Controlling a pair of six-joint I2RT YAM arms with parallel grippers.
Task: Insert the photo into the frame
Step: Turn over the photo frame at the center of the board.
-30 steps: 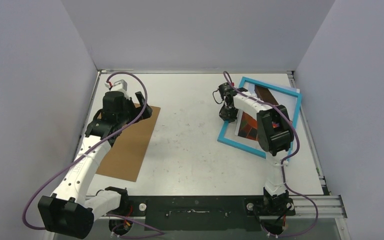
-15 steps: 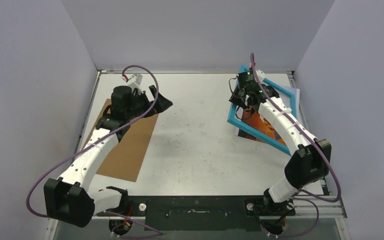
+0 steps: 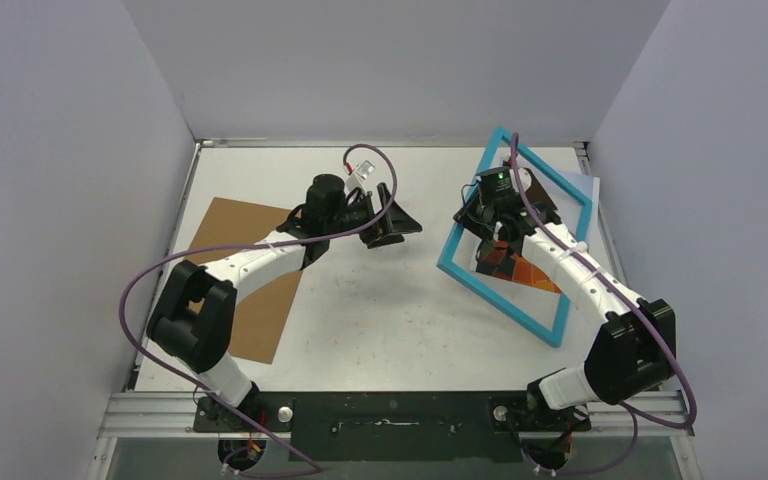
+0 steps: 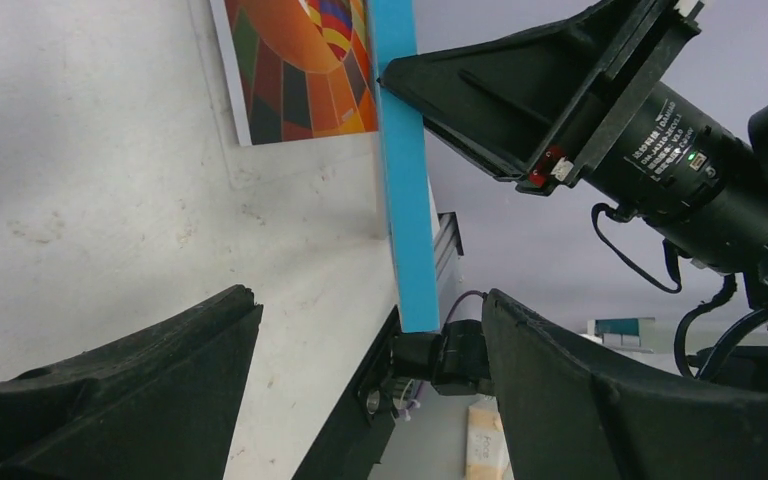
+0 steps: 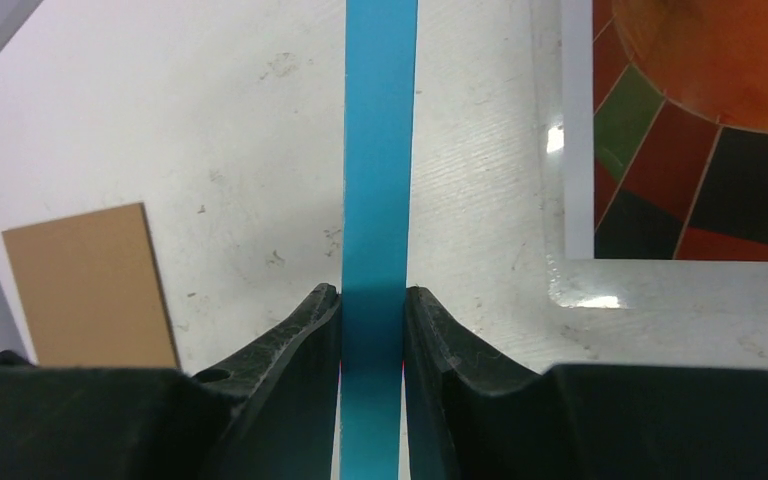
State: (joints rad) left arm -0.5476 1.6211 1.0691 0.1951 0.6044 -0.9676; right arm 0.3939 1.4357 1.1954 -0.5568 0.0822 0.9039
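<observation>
blue frame (image 5: 378, 150) tipped up, pinched by right fingers (image 5: 322, 318). left fingers (image 4: 580, 400) wide, holding nothing. risk: frame slips from thin pinch, falls on photo (image 5: 700, 120), pushes it crooked.

Soft, even overhead light; faint arm shadows on the table (image 3: 380, 300). Small glare spots edge the photo (image 5: 700, 130); wrist-view foregrounds slightly blurred.

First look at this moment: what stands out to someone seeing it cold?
The bright blue frame at the right of the table, tilted steeply and pinched by the right tool. The balloon photo lies flat on the table under it, not yet fitted in, while the left tool hangs open mid-table, facing the frame.
</observation>
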